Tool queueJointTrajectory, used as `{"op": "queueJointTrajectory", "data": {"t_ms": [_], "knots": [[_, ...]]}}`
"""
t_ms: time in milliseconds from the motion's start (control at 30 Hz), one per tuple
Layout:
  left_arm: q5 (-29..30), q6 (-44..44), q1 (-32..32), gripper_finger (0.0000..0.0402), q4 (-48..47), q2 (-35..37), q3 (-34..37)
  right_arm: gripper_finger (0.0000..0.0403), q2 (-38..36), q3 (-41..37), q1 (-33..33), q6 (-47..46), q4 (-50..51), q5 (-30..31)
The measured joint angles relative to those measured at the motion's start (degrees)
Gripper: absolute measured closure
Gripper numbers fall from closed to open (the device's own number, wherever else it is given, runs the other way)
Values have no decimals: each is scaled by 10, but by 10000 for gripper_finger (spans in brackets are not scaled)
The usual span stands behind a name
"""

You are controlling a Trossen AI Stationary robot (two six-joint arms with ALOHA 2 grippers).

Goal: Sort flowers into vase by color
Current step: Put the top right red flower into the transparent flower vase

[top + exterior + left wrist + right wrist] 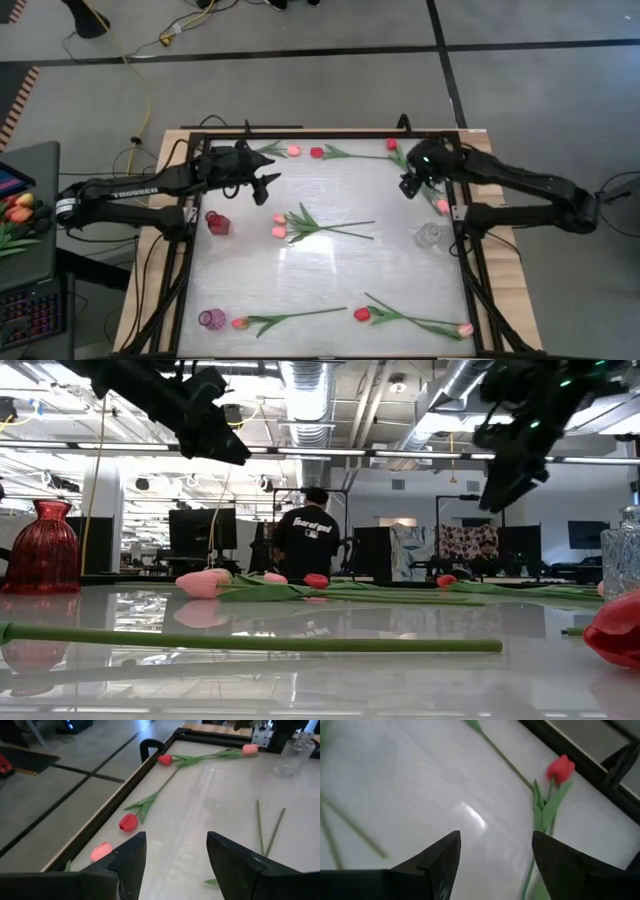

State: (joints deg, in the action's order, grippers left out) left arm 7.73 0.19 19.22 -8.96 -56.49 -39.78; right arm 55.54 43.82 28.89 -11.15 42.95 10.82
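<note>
Tulips point(322, 227) with thin stems on glossy tabletop point(330, 280), left claw point(268, 187) apart, right claw point(409, 187) apart.

left arm point(135, 192): "TROSSEN" | person's black shirt point(307, 530): white lettering, unreadable

Two matte-black jointed arms, white lettering along the left arm point(135, 193), a white band near its base, green indicator light on the right arm point(520, 185); blunt, wedge-shaped dark fingers point(131, 855) on both.
</note>
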Motion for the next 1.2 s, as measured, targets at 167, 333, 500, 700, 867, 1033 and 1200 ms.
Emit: {"op": "queueJointTrajectory", "data": {"t_ms": [167, 333, 500, 700, 867, 1033, 1200], "knots": [[0, -10, 1, 204, -26, 7, -7, 128, 102, 43, 47, -13, 1, -37], [-10, -28, -1, 205, -39, 6, -6, 128, 189, 54, 79, -39, 15, -48], [-10, -28, -1, 205, -35, 1, -2, 128, 274, 54, 103, -30, 13, -51], [-11, -29, -1, 205, -15, -2, -2, 129, 322, 54, 150, 9, 21, -52], [-12, -39, -1, 205, -16, -2, -2, 129, 326, 55, 183, 37, 17, -74], [-12, -46, -1, 205, -20, -2, -2, 129, 332, 55, 199, 46, 14, -83], [-11, -47, -1, 205, -25, -2, -2, 129, 352, 42, 201, 48, -14, -94]]}}
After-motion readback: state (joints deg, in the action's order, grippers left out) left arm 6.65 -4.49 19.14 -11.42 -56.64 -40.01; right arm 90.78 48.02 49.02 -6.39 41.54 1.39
